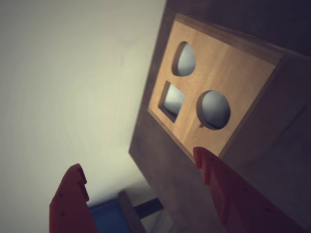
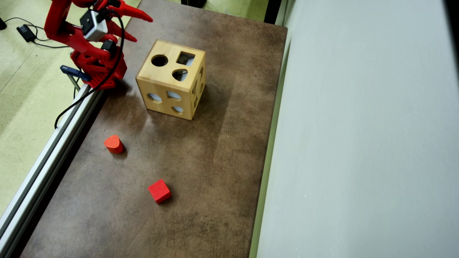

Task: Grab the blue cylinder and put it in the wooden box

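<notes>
The wooden box (image 2: 172,84) stands on the brown table near its far left, a light-wood cube with shaped holes in its top and sides. In the wrist view the wooden box (image 1: 228,68) shows a face with three holes, light showing through them. My red gripper (image 2: 142,28) hangs open in the air just beyond the box's far left corner, nothing between its fingers. The wrist view shows the gripper (image 1: 138,162) open too, with the box beyond its right finger. The blue cylinder is out of view in both frames.
A red rounded block (image 2: 113,143) and a red cube (image 2: 159,191) lie on the table (image 2: 222,161) nearer the front. A blue clamp (image 2: 73,71) holds the arm's base to the metal rail (image 2: 46,157) along the left edge. A grey wall (image 2: 358,143) borders the right.
</notes>
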`<action>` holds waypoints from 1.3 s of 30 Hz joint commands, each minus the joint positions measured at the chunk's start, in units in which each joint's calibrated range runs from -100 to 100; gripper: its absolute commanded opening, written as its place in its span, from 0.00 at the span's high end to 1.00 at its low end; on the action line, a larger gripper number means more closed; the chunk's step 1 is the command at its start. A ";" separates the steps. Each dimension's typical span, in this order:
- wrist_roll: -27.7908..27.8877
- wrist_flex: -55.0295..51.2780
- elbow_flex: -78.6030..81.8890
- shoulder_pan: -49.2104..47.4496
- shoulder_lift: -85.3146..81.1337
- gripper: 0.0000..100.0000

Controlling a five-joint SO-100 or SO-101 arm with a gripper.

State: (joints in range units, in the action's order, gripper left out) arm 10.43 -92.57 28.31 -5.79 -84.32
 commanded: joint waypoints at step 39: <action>-1.17 0.78 -1.29 10.09 -10.92 0.67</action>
State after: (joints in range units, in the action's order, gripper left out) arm 9.35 -92.57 28.13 4.06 -95.42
